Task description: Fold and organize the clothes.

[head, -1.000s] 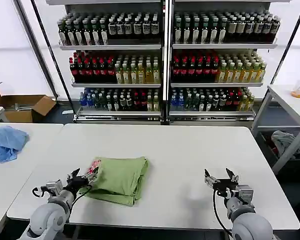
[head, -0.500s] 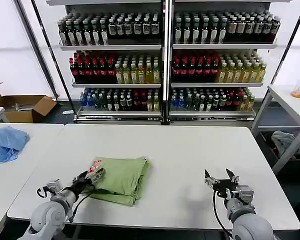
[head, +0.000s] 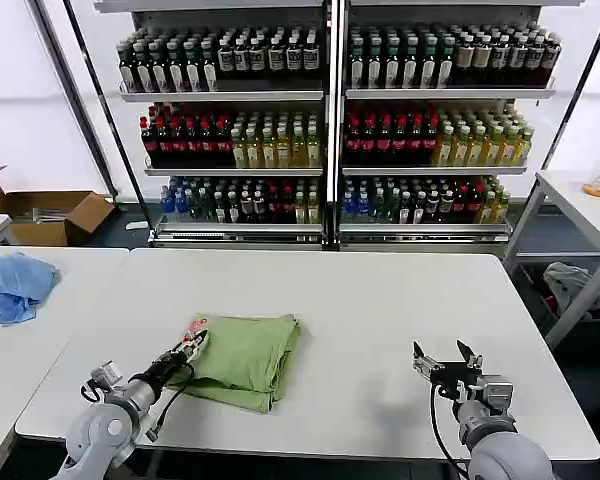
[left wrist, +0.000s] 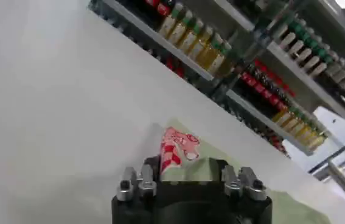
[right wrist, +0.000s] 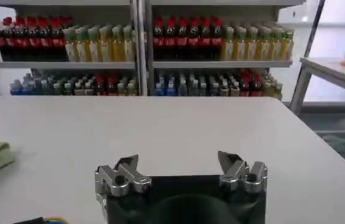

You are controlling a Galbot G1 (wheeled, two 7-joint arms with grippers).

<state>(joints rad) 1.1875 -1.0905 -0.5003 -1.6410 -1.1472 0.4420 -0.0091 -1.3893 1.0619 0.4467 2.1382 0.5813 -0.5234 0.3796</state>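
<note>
The left gripper (head: 190, 348) is pinched shut on the far-left corner of the folded green T-shirt (head: 248, 358), so the shirt lies off to its right, long axis running away toward the shelves. The right gripper (head: 444, 363) sits spread, well apart.

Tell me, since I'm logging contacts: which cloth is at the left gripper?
The folded green T-shirt; the left gripper meets its printed corner. The blue cloth lies apart.

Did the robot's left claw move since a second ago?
Yes. The left gripper has slid forward and rightward, from off the green T-shirt onto its printed corner, farther from the table's front edge.
</note>
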